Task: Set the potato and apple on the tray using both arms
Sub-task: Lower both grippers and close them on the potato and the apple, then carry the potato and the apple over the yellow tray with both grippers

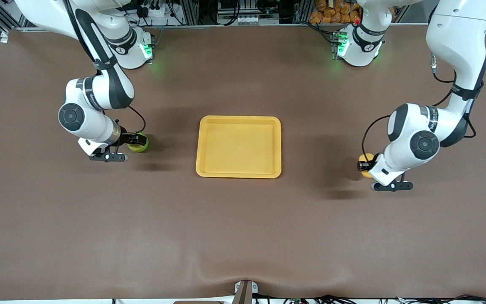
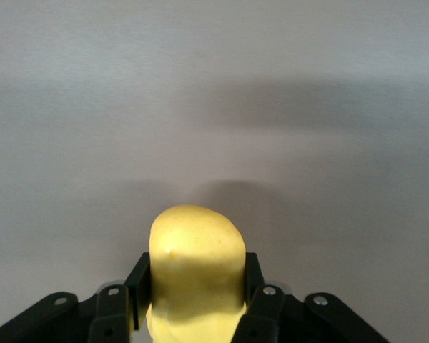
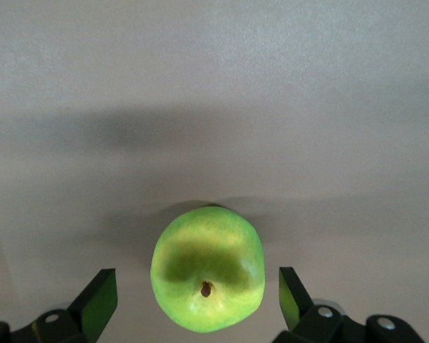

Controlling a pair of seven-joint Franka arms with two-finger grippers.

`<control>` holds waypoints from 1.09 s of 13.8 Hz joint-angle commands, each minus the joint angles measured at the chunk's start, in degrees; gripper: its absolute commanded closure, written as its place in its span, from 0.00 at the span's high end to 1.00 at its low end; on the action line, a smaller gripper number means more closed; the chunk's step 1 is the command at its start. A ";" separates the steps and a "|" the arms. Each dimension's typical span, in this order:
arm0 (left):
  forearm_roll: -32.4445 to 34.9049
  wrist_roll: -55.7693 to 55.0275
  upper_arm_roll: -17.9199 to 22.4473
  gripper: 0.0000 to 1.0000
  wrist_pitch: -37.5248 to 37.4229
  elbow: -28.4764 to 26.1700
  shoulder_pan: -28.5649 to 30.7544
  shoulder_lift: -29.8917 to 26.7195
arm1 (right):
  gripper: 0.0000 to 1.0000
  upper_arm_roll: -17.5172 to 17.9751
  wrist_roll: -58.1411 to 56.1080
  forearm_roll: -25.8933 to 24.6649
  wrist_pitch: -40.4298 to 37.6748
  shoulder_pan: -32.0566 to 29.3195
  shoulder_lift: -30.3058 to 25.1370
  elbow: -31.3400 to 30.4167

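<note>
From the front we see the tray mid-counter, the apple toward the right arm's end, the potato toward the left arm's.

Left wrist: our left gripper fingers pinch the potato.

Right wrist: right gripper fingers stand wide above the apple, not touching.

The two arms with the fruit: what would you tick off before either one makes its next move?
1. Left gripper shut on the potato: ok, fingers press both its sides.
2. Potato lifted off the table: cannot tell.
3. Right gripper around the apple: not yet, the open fingers are still above it.
4. Right gripper gripping the apple: not ok, gaps show on both sides.
5. Tray ready to receive: ok, nothing lies in it, and it sits between the two arms.
6. Path from each fruit to the tray: ok, only bare table shows in between.
</note>
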 commanded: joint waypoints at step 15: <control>1.23 -16.45 -6.65 0.00 -10.60 12.88 -16.27 3.28 | 1.00 -0.09 0.62 0.55 10.96 0.58 4.03 -5.37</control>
